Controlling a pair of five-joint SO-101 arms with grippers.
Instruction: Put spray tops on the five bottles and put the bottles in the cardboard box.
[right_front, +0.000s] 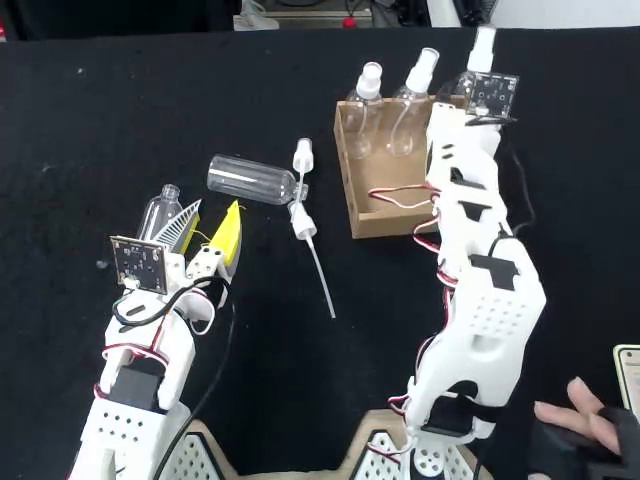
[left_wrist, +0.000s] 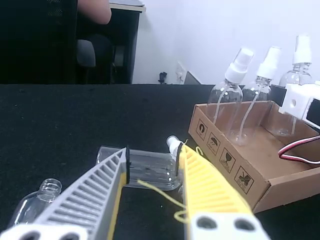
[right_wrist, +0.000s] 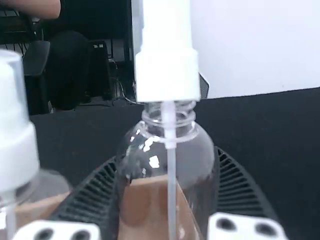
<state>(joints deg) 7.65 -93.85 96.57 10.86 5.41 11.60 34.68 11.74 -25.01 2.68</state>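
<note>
Jaws of the right gripper (right_wrist: 167, 167), black and ribbed, are clamped on the two sides of a capped clear plastic bottle (right_wrist: 150, 165), whose white spray top sits on its neck with the thin dip tube running down inside. The right arm reaches to the far right corner of an open brown cardboard box (right_front: 395, 222) and holds the bottle upright there; whether its base touches the box floor cannot be told. Left of it, along the far wall inside the box, stand two more capped bottles, one (right_front: 412, 100) beside the held one and the other (right_front: 366, 100) in the far left corner. Well to the left and nearer, the left gripper (right_front: 212, 212) hangs low over the black table (right_front: 100, 100) with its grey ribbed finger (left_wrist: 95, 195) and yellow finger (left_wrist: 207, 192) spread apart and nothing between them. They point toward a lying clear bottle (right_front: 250, 180), which rests on its side just beyond the fingertips with its open neck to the right. An uncapped clear bottle (right_front: 160, 212) is just left of the grey finger. Two loose white spray tops lie between the lying bottle and the box: one (right_front: 303, 158) at the bottle's mouth, the other (right_front: 300, 222) slightly nearer, its long tube trailing toward the near side.
</note>
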